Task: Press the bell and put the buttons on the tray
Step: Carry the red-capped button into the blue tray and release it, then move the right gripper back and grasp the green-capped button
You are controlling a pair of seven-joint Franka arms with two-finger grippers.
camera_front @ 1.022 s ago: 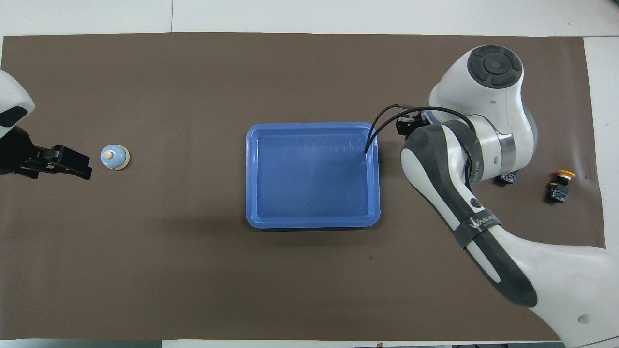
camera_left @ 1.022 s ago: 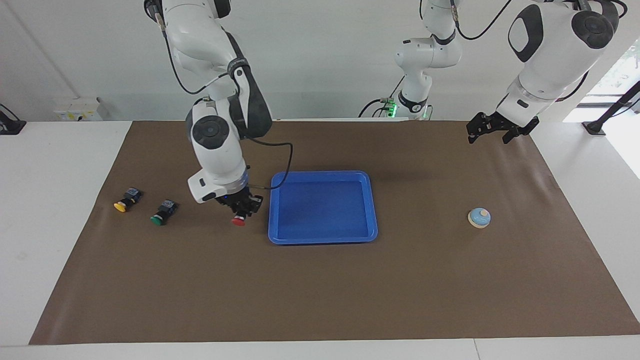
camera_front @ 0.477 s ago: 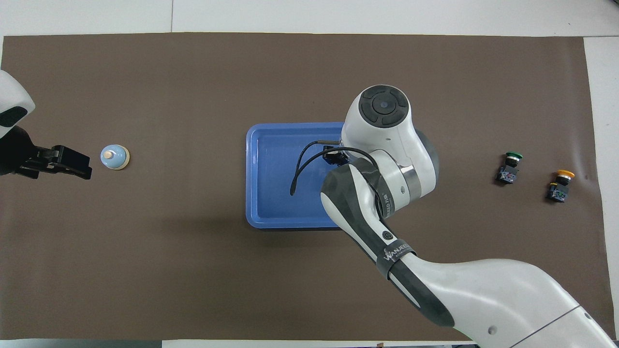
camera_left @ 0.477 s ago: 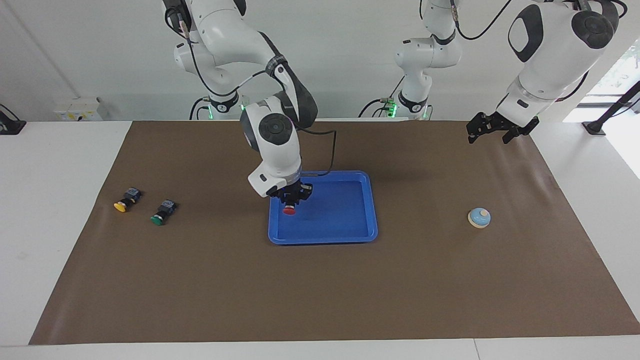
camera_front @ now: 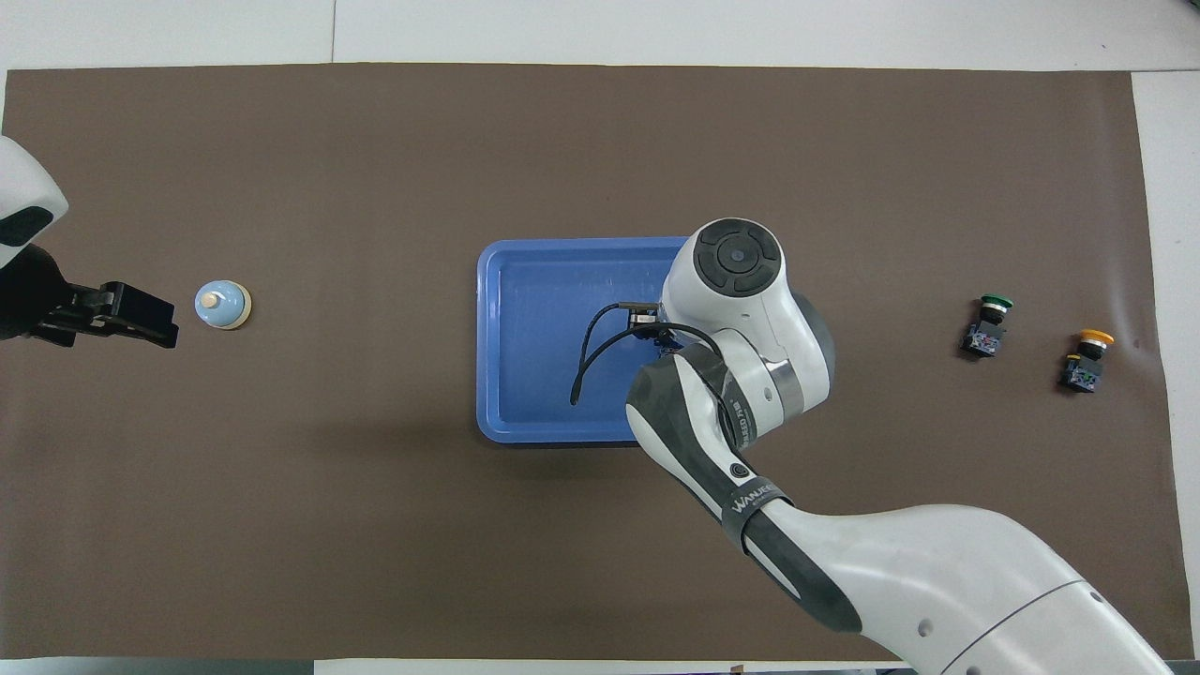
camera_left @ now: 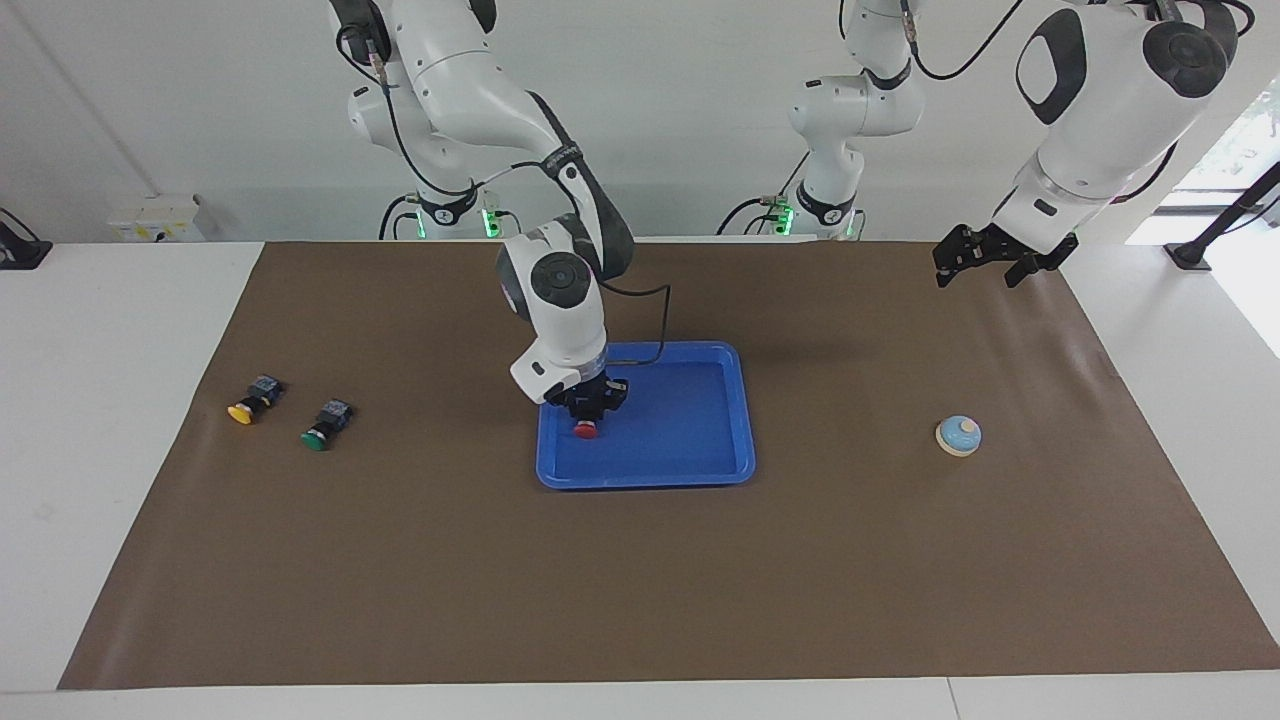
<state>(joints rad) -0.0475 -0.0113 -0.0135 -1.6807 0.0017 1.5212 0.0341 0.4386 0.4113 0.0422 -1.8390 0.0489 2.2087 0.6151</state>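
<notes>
My right gripper (camera_left: 591, 410) is shut on the red button (camera_left: 586, 430) and holds it low inside the blue tray (camera_left: 650, 481), at the end toward the right arm. In the overhead view the arm's wrist hides the gripper and the red button over the tray (camera_front: 487, 337). The green button (camera_left: 322, 428) and the yellow button (camera_left: 250, 402) lie on the mat toward the right arm's end, also seen in the overhead view as green (camera_front: 989, 319) and yellow (camera_front: 1086, 358). The bell (camera_left: 959, 435) (camera_front: 222, 306) stands toward the left arm's end. My left gripper (camera_left: 975, 265) waits open in the air, nearer the robots than the bell.
A brown mat (camera_left: 640, 580) covers the white table. The right arm's black cable (camera_front: 586, 361) hangs over the tray.
My right gripper carried the red button from the mat beside the tray over the rim, then lowered it into the tray. The left arm has not moved.
</notes>
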